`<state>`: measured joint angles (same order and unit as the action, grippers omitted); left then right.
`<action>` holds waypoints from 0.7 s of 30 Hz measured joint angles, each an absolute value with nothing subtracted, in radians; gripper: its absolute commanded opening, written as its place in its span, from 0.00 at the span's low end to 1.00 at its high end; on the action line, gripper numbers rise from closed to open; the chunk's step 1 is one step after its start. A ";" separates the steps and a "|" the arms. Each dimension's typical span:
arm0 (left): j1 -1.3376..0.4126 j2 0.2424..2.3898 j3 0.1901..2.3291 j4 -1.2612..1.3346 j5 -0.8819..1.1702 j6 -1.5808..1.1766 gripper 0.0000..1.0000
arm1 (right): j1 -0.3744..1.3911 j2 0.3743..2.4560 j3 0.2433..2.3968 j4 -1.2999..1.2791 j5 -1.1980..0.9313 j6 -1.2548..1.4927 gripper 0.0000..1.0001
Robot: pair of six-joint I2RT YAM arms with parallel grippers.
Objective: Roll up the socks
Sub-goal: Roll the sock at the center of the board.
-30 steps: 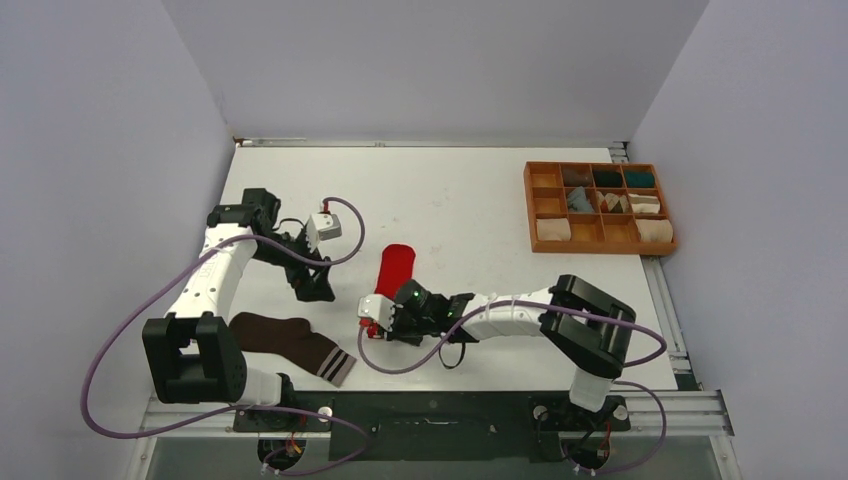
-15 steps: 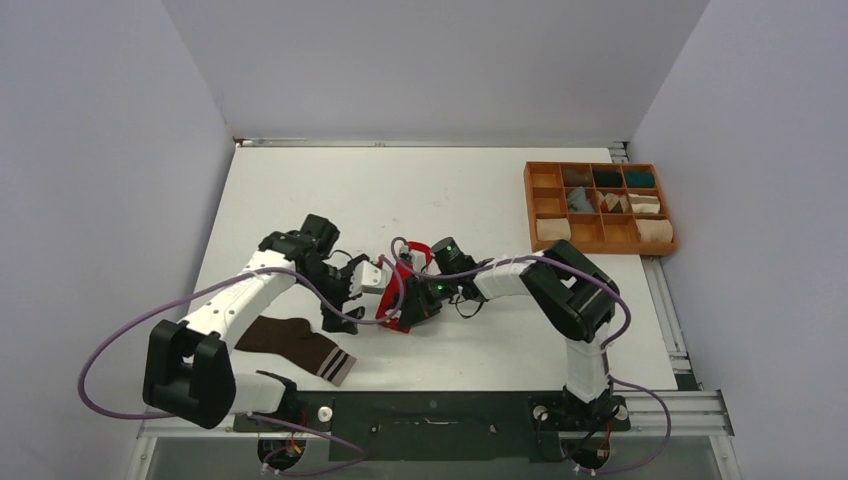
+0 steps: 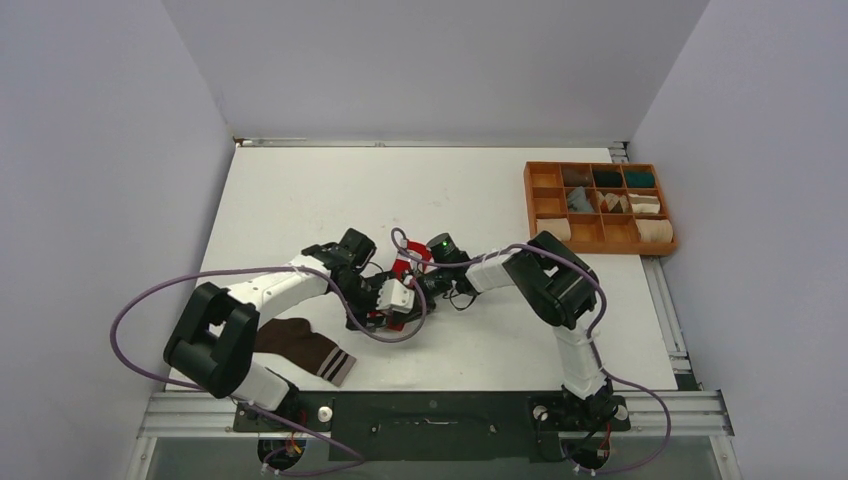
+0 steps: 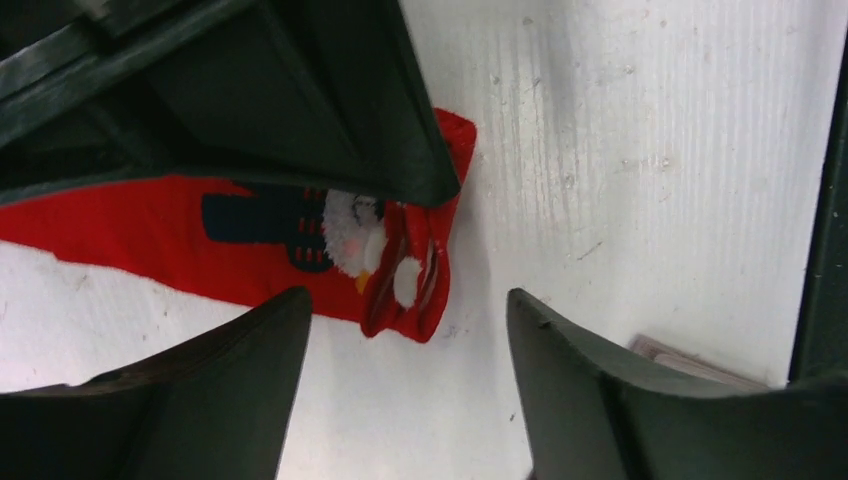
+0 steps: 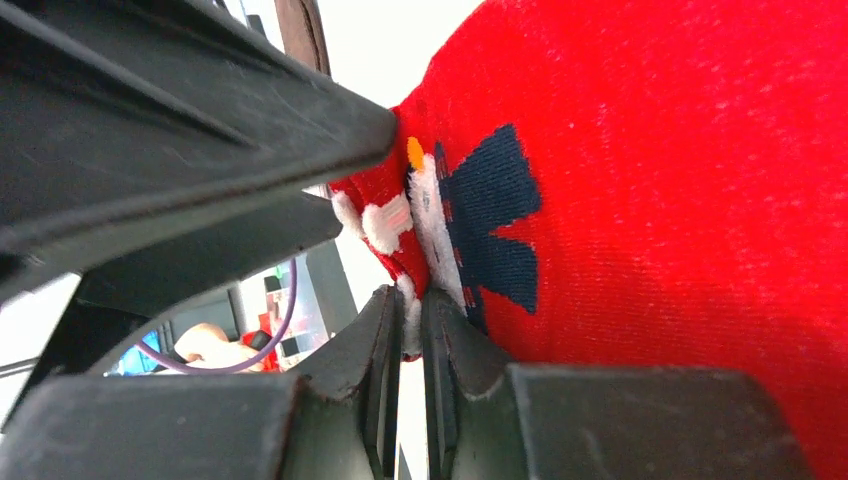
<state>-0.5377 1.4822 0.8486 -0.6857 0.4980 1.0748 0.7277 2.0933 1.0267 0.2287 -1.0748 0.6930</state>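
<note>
The red sock (image 4: 150, 225) with the white cartoon figure lies on the white table (image 4: 650, 150), one end folded over. My right gripper (image 5: 412, 300) is shut on that folded end; the red sock fills the right wrist view (image 5: 680, 200). My left gripper (image 4: 408, 300) is open, its fingers (image 4: 250, 360) straddling the fold without touching it. In the top view both grippers meet at mid-table: the left gripper (image 3: 380, 312), the right gripper (image 3: 402, 286), with the red sock (image 3: 404, 266) mostly hidden under them. The dark brown sock (image 3: 300, 345) with the striped cuff lies flat at the front left. I see no grey sock on the table.
A wooden tray (image 3: 531, 203) with several compartments holding rolled bundles stands at the far right. Purple cables loop off both arms near the front edge. Grey walls close in the table on three sides.
My left arm moved a little right and down to the red sock. My right gripper drew the sock's end back over itself towards mid-table.
</note>
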 measured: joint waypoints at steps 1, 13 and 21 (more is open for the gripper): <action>-0.544 1.491 0.849 -0.681 0.496 1.073 0.50 | 0.725 2.099 1.031 0.232 -1.078 0.699 0.05; -0.569 1.581 0.878 -0.660 0.467 1.012 0.00 | 0.696 2.120 1.044 0.267 -1.090 0.744 0.18; -0.539 1.683 0.982 -0.753 0.505 0.873 0.00 | 0.665 2.062 1.036 0.226 -1.084 0.681 0.45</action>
